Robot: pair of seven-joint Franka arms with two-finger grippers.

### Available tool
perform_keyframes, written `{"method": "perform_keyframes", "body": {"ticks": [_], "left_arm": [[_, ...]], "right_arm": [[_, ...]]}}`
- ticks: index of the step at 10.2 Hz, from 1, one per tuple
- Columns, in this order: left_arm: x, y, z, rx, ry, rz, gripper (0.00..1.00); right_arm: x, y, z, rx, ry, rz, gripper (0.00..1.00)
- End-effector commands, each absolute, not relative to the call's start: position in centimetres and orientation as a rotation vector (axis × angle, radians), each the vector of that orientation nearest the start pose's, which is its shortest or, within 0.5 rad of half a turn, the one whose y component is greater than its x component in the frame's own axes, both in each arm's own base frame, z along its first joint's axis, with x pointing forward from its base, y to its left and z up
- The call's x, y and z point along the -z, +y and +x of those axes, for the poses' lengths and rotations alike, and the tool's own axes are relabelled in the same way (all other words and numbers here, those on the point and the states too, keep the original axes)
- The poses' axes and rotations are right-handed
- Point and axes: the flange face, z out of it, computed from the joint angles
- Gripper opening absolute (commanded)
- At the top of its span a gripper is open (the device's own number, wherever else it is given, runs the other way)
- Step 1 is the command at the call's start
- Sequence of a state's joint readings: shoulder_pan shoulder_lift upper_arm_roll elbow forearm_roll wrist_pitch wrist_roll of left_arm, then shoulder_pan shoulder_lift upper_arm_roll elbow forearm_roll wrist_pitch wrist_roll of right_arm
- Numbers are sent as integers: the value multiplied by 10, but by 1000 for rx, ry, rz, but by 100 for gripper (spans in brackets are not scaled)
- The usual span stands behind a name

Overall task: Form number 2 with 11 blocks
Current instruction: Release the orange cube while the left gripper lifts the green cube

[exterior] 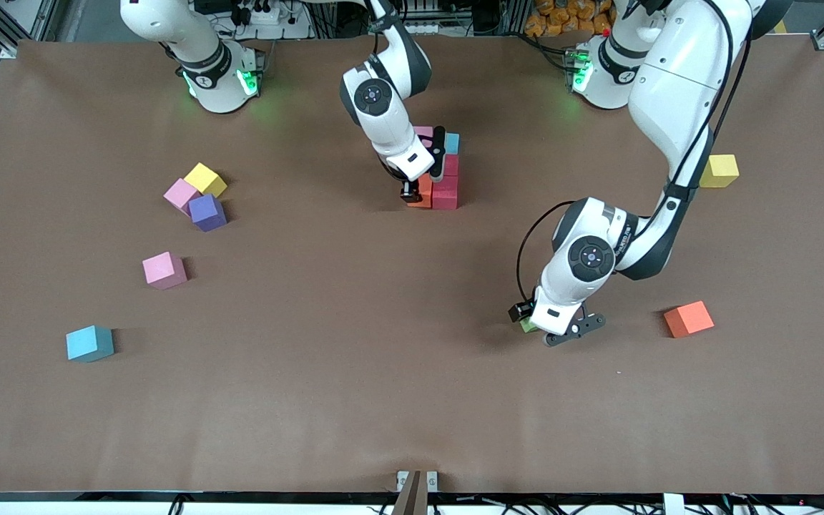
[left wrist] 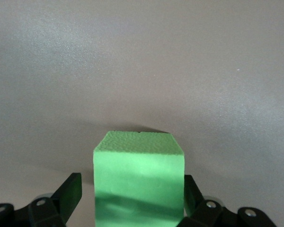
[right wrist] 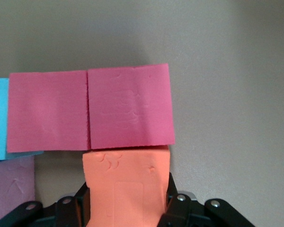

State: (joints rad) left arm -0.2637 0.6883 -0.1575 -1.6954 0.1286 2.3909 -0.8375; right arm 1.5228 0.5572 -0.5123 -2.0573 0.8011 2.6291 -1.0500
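Observation:
A partly built figure of blocks lies mid-table near the robots: a pink block, a light blue block and two red blocks. My right gripper is shut on an orange block, which is pressed against the side of the nearer red block. My left gripper is low over the table with a green block between its open fingers. One finger stands clear of the block.
Loose blocks toward the right arm's end are a pink one, a purple one, another pink and a light blue. A loose orange block lies beside my left gripper. Yellow cubes sit apart.

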Motion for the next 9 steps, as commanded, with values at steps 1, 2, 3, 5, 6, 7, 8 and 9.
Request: {"method": "perform_keyframes", "body": {"ticks": [1, 2, 3, 5, 6, 7, 8, 9], "left_arm": [[-201, -272, 627, -2, -561, -3114, 86], [-201, -272, 627, -2, -561, -3114, 79], [-201, -272, 627, 1, -557, -3114, 71], [-199, -278, 624, 1, -524, -3114, 48], [-201, -279, 624, 3, -529, -3117, 35], [-206, -275, 627, 13, -494, -3127, 23], [-211, -272, 629, 24, -476, -3130, 22], [-222, -274, 629, 31, -476, -3131, 21]], "right_arm": [[-193, 504, 325, 247, -1987, -2207, 14], [-193, 505, 325, 250, -1990, -2204, 88], [-194, 504, 328, 254, -1990, -2206, 100], [-199, 502, 332, 249, -1977, -2203, 100], [-202, 500, 335, 236, -1961, -2206, 100], [-207, 499, 337, 209, -1947, -2196, 100], [-213, 498, 338, 205, -1935, -2191, 100], [-219, 497, 338, 190, -1923, -2179, 100]]}}
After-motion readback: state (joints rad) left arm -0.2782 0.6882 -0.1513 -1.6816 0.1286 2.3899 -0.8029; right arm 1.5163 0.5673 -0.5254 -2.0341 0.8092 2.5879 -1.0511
